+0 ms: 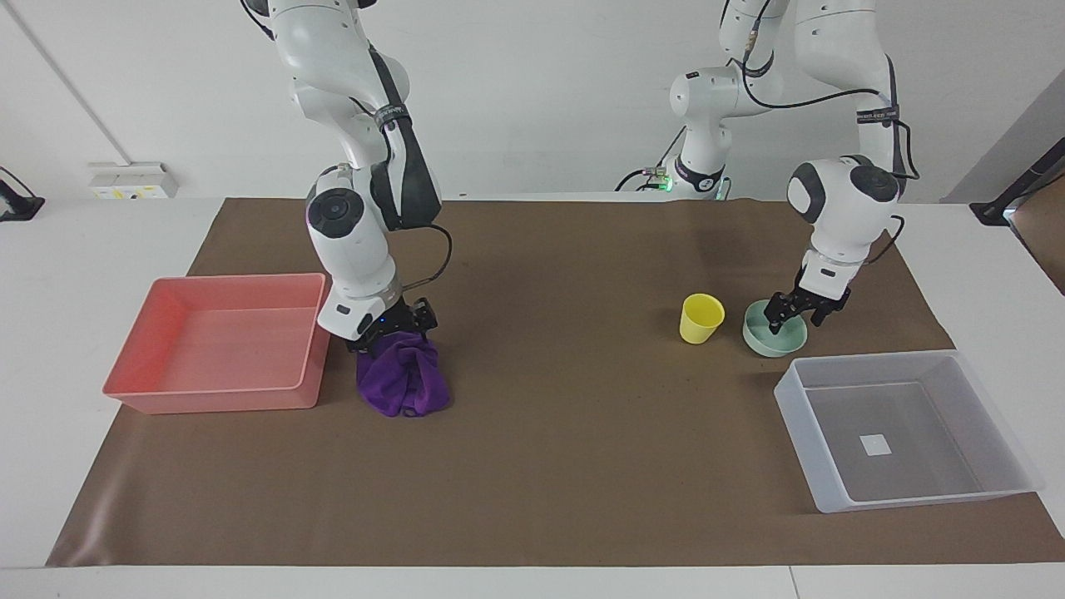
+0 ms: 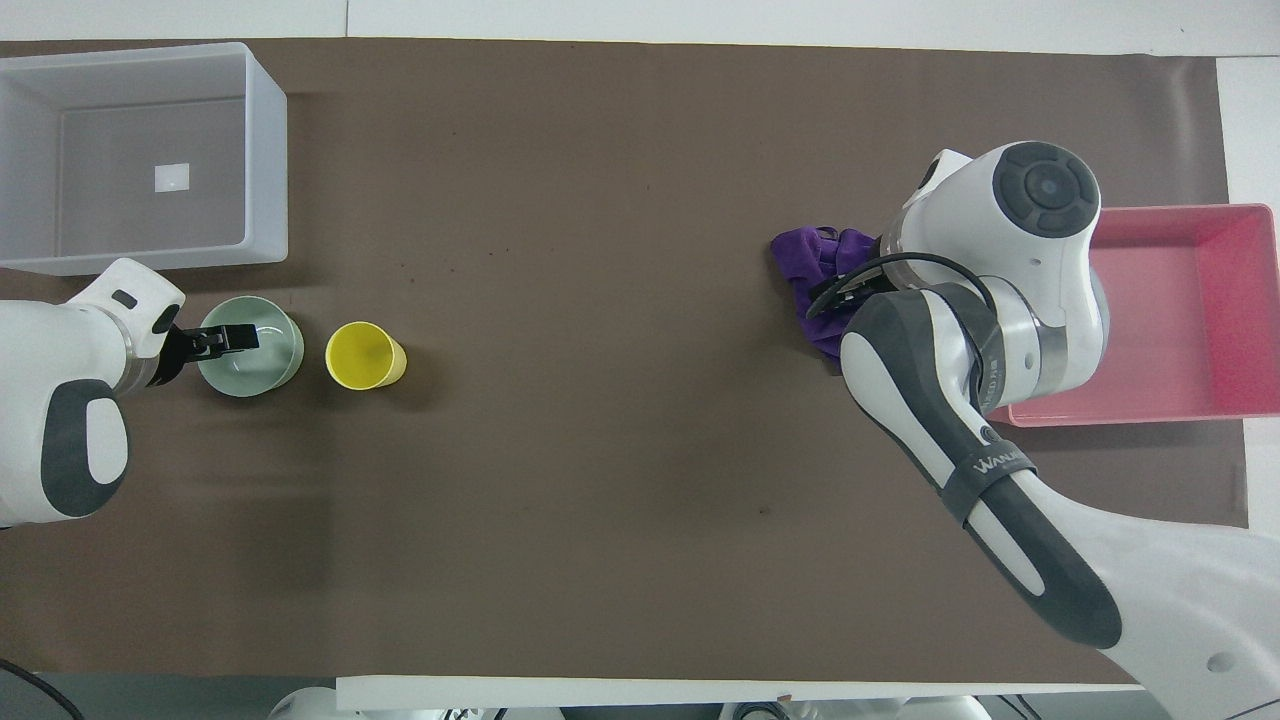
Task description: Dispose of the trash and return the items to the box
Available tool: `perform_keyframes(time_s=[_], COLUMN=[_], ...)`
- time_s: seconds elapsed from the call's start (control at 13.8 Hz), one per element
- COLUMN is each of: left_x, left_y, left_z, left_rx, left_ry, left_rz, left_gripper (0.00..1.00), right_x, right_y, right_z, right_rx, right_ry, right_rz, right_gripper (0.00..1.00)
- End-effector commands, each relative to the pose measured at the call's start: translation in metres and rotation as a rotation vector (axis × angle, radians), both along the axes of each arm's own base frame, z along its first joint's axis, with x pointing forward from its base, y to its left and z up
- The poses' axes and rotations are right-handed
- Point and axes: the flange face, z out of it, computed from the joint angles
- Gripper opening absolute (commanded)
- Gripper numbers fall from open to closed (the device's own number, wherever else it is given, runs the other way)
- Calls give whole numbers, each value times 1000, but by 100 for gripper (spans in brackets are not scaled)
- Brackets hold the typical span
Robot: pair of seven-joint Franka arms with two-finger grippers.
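The purple cloth (image 1: pixel 409 381) lies bundled beside the pink tray; part of it shows in the overhead view (image 2: pixel 803 255). My right gripper (image 1: pixel 396 334) is down on the top of the cloth, fingers open around the fabric; in the overhead view the arm hides it. The mint-green bowl (image 1: pixel 784 343) (image 2: pixel 268 366) and the yellow cup (image 1: pixel 701 319) (image 2: pixel 365 355) stand side by side. My left gripper (image 1: pixel 795 319) (image 2: pixel 228 340) is open at the bowl's rim, one finger inside. The clear-grey tub (image 1: pixel 865 358) (image 2: pixel 266 150) is empty.
The pink tray (image 1: pixel 216 399) (image 2: pixel 1180 330) sits empty at the right arm's end of the brown mat. The tub sits at the left arm's end, farther from the robots than the bowl. The right arm's elbow hangs over the tray's edge.
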Motion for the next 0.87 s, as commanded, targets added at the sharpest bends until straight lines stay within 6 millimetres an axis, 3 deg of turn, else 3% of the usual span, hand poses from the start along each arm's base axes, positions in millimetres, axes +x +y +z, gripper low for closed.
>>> perform_keyframes(time_s=[0.0,0.15,0.22,0.29,0.51,0.58,0.73,0.8], left_x=[-2,-3,-3,-3,-3,-1,8,12], left_y=[2,2,2,2,2,3,4,5], left_z=[7,6,6,6,6,8,16,27], left_rx=[3,3,4,5,5,5,5,6], left_ry=[-20,-16,-16,-15,-12,-14,-2,15], left_rz=[22,20,14,11,11,12,19,22], left_gripper=[89,37,20,10,1,0,0,0], right_x=[-3,-3,-1,0,4,5,5,4], right_y=[-9,-9,-9,-4,0,0,-2,0], right_z=[2,-19,-29,-38,-59,-61,-60,-60], right_rx=[9,4,2,-1,-1,0,-1,-1], right_ry=[10,19,24,31,10,1,11,11], right_rz=[-5,-7,-6,9,18,16,19,19], right_gripper=[100,100,100,100,98,82,28,15])
